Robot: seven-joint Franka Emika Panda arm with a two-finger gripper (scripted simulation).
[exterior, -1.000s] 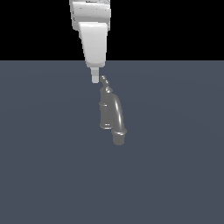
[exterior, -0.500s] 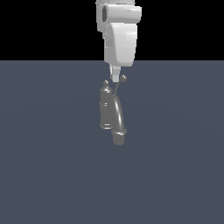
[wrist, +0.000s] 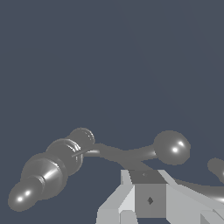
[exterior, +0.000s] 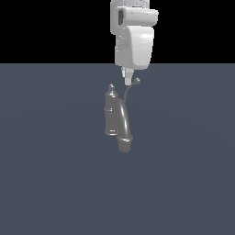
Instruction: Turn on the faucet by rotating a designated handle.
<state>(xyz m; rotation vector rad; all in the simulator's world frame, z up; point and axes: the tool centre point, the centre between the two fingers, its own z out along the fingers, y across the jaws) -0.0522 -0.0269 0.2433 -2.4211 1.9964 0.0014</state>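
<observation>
I have the gripper hanging tip-down just beside the handle; only one narrow pale tip shows, so I cannot tell whether it is spread or closed, and nothing is held. The handle's ball tip sits right next to the gripper, with the thin curved lever running down to the faucet just below. In my judgement the lever is rigid polished metal, smooth and likely slippery, light to swing on its pivot. A sideways push near the ball end should give the best leverage. Beyond it lies a flat, dull blue-grey tabletop and black background.
</observation>
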